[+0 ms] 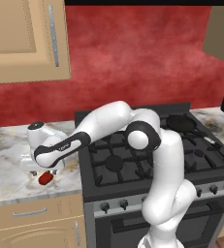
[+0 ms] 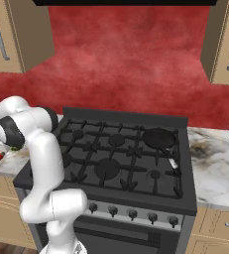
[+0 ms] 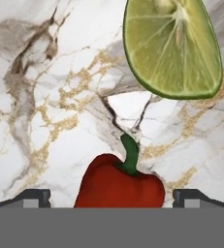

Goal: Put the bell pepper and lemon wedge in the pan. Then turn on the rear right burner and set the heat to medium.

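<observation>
One glossy red bell pepper [image 3: 119, 181] and one yellow-green lemon wedge [image 3: 173, 46] lay apart on the marble counter [image 3: 45, 121]. The gripper [image 3: 111, 197] stood wide open astride the pepper, holding nothing. One black pan [image 2: 158, 138] sat on the stove's rear right burner.

Counter [image 3: 50, 97] is looking like polished white marble, grey and gold veining. Pepper [image 3: 119, 184] is showing smooth red skin, lemon wedge [image 3: 174, 46] pulpy green-yellow flesh. Stove [image 2: 136, 149] is reading matt black, cabinets [image 1: 26, 38] wood-toned.
</observation>
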### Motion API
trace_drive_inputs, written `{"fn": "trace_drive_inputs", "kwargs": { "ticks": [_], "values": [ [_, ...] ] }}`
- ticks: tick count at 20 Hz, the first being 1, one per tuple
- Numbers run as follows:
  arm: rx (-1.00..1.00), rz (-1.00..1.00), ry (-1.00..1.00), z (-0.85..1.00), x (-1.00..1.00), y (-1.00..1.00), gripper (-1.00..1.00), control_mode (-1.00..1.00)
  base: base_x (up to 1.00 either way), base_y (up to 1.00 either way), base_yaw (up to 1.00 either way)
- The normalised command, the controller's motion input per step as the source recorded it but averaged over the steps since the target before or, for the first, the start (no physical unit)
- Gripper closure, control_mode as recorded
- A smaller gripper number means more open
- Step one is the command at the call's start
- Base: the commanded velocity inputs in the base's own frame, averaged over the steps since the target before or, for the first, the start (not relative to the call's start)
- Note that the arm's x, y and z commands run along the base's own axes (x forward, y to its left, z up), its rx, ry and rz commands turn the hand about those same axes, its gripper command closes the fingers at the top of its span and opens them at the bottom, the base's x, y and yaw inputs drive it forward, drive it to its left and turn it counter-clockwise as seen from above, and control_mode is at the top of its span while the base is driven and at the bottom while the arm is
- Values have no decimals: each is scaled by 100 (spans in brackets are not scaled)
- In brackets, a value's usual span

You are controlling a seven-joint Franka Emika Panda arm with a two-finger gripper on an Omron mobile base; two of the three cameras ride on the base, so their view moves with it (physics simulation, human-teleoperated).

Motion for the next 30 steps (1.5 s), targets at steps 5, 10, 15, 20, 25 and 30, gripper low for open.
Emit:
{"fn": "trace_drive_inputs", "kwargs": {
  "ticks": [5,10,15,20,25,30],
  "values": [
    [0,-4,0,-13,0,0,-100,-100,0,0,0],
    [0,-4,0,-31,0,0,-100,-100,0,0,0],
    [0,-3,0,-19,0,0,-100,-100,0,0,0],
    [0,-1,0,-4,0,0,-100,-100,0,0,0],
    [0,0,0,0,0,0,-100,-100,0,0,0],
    [0,0,0,0,0,0,100,-100,0,0,0]
  ]
}}
